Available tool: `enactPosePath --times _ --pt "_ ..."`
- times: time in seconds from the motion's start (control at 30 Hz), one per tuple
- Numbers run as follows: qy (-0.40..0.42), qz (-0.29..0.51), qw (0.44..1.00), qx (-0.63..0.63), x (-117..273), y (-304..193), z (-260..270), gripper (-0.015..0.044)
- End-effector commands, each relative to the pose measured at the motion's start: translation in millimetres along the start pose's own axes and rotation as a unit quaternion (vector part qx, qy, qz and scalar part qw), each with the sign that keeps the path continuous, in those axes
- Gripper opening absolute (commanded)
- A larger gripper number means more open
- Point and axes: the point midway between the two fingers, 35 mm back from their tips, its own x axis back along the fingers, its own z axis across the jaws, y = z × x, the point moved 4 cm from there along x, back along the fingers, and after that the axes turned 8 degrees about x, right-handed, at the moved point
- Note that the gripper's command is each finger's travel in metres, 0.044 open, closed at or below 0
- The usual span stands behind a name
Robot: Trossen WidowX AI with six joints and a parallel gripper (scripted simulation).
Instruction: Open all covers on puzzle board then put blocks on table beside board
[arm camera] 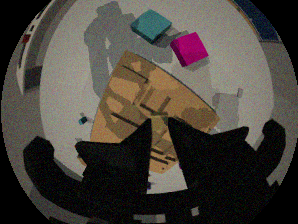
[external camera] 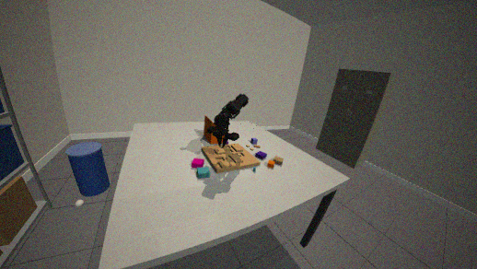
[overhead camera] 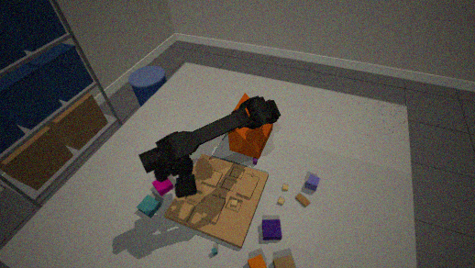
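- Far left in the top view, a teal block (overhead camera: pixel 149 206) (external camera: pixel 203 172) (arm camera: pixel 151 25) rests on the table beside the board; its broad flat sides look the best place to pinch.
- Next, a magenta block (overhead camera: pixel 162 185) (external camera: pixel 198 162) (arm camera: pixel 190 49), likely light and rigid.
- The claw (overhead camera: pixel 185 187) (external camera: pixel 223 145) (arm camera: pixel 158 120) is in view; how far it is open, and whether anything is between its fingers, is unclear.
- The puzzle board (overhead camera: pixel 238 231) (external camera: pixel 250 162) (arm camera: pixel 170 85) lies flat beneath, probably stiff wood; its covers should need guiding along track or pin, not prying.
- Right of it, a dark purple block (overhead camera: pixel 271 229) (external camera: pixel 261 155), smooth, perhaps slippery at the corners.
- Farther right, a lavender block (overhead camera: pixel 312 182) (external camera: pixel 254 141). No brand, label or writing is readable.
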Motion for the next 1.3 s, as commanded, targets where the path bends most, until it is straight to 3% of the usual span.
enactPosePath --times 0.0,1.27 --pt "-0.003 -0.001 1.000 0.001 3 3 -8 0.0080" --pt "-0.007 -0.003 1.000 0.000 7 31 -154 0.0080"
